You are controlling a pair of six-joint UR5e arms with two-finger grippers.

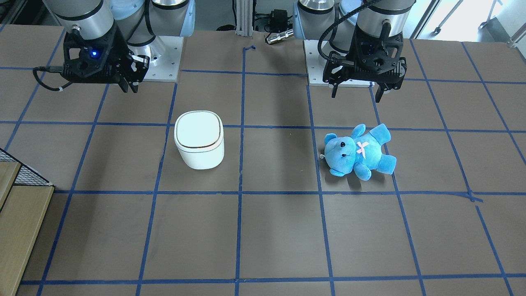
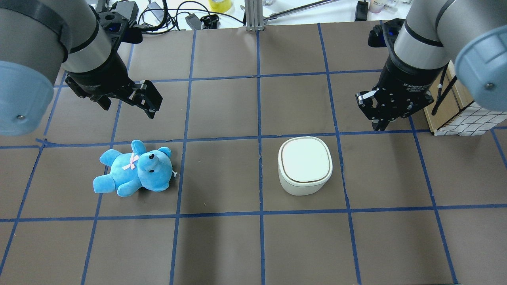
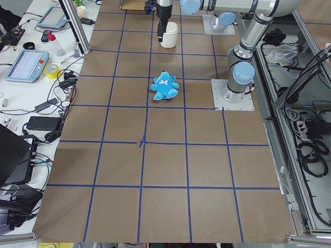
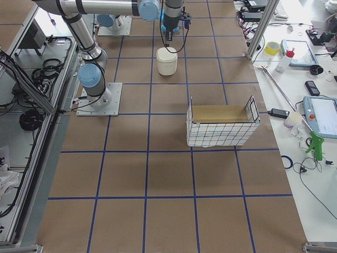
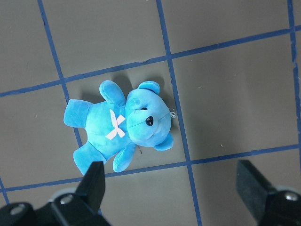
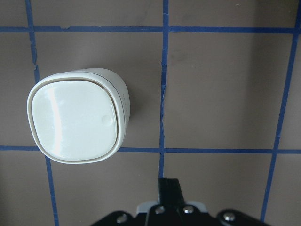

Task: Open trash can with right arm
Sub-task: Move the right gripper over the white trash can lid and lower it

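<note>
Overhead exterior: looks down on a brown table (image 2: pixel 222 245) ruled into squares by blue tape (image 2: pixel 259 118).

On the right side, the right arm (image 2: pixel 420 43), silver-grey with a pale blue joint cap. Hangs over the table on the robot's right of the trash can (image 2: pixel 304 165), apart from it.

On the left side, the left arm (image 2: pixel 85 51), same build. Hangs over the teddy bear (image 2: pixel 136 170) without touching it.

At the table's right edge, beside the right arm, a wire-mesh basket (image 4: pixel 221 134) with a tan floor.

On the right half of the table, the trash can: white, rounded-square, upright, flat lid down and flush along its thin dark seam.

On the left half, the teddy bear: blue, flat on its back across a tape line, pink bow on its chest, head toward the table's middle.

At the tip of the right arm, the right gripper (image 1: pixel 130 84): black, with a blue light (image 1: pixel 94 53) glowing on its body in the front-facing view. Fingers pressed together in the right wrist view, gripping nothing, no contact with the trash can.

At the tip of the left arm, the left gripper (image 1: pixel 356 93): black, fingers spread wide, the teddy bear on the table beyond them in the left wrist view. Nothing in its hold.
</note>
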